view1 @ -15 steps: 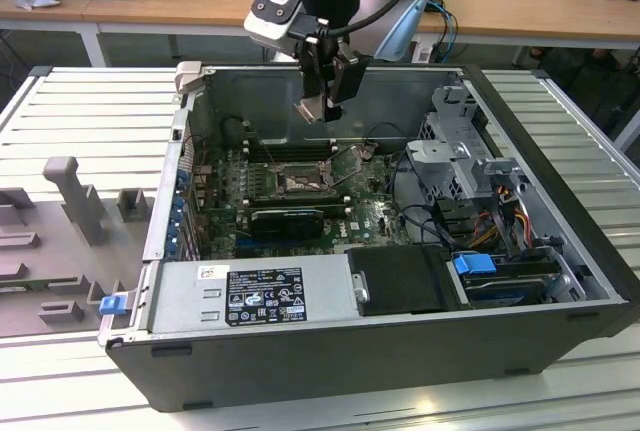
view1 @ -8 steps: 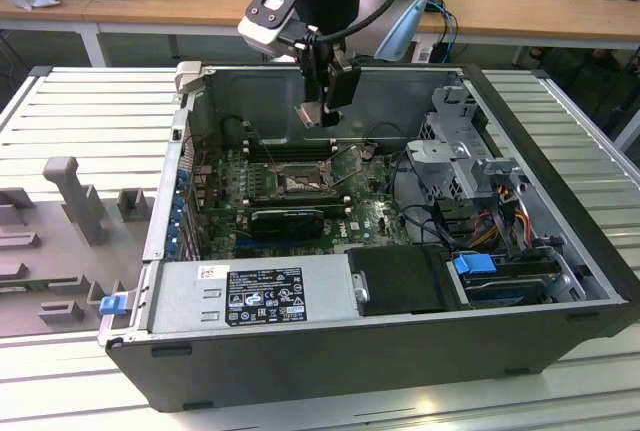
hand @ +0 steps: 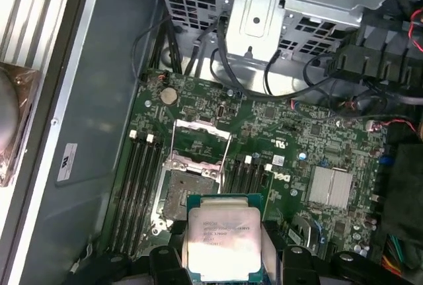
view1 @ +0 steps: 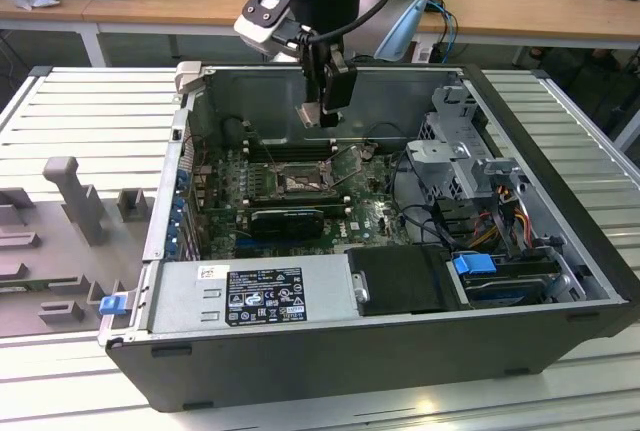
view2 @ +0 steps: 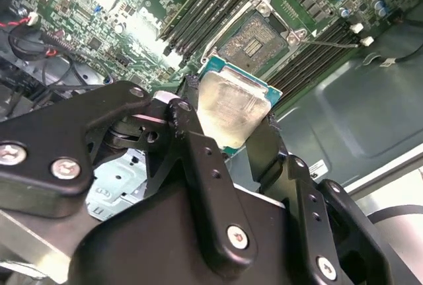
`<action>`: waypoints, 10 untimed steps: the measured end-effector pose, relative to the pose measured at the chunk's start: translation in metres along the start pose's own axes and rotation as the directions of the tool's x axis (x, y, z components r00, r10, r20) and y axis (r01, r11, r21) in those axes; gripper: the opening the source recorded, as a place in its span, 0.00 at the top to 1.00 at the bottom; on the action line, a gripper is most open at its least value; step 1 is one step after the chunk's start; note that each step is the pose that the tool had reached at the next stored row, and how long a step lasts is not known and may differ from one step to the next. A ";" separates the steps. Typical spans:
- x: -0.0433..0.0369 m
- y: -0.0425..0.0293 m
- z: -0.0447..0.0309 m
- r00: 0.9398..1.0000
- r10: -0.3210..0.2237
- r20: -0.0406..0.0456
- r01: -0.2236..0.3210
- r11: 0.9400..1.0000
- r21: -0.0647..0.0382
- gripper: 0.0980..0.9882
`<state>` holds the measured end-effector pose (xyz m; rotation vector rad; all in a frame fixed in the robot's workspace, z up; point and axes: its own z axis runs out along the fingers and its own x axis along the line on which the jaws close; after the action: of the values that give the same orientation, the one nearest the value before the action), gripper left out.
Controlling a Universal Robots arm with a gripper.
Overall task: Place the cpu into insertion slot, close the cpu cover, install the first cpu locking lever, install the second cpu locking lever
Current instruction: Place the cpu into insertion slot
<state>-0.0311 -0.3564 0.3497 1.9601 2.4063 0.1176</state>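
Black two-fingered gripper (view1: 320,116) clamps the small, flat, silver-faced square cpu (hand: 223,242) by opposite edges, well above the dark, metal-rimmed insertion slot (hand: 187,192). The chip looks light, stiff and likely delicate underneath, so edge holds suit it.

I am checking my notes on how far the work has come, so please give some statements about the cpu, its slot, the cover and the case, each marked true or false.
1. The gripper holds the cpu. True.
2. The cpu sits in the insertion slot. False: the slot is empty, and the cpu is held above the green board.
3. The cpu cover is shut over the slot. False: it stands open.
4. The computer case is open. True.
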 end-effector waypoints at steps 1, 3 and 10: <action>0.0000 0.0000 0.0001 1.000 0.014 0.001 -0.014 1.000 0.000 0.52; 0.0000 0.0000 0.0002 0.999 0.041 0.003 -0.041 0.999 -0.001 0.52; 0.0000 -0.0001 0.0010 0.995 0.097 0.009 -0.097 0.995 -0.002 0.52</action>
<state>-0.0311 -0.3563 0.3488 2.0716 2.3047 0.1128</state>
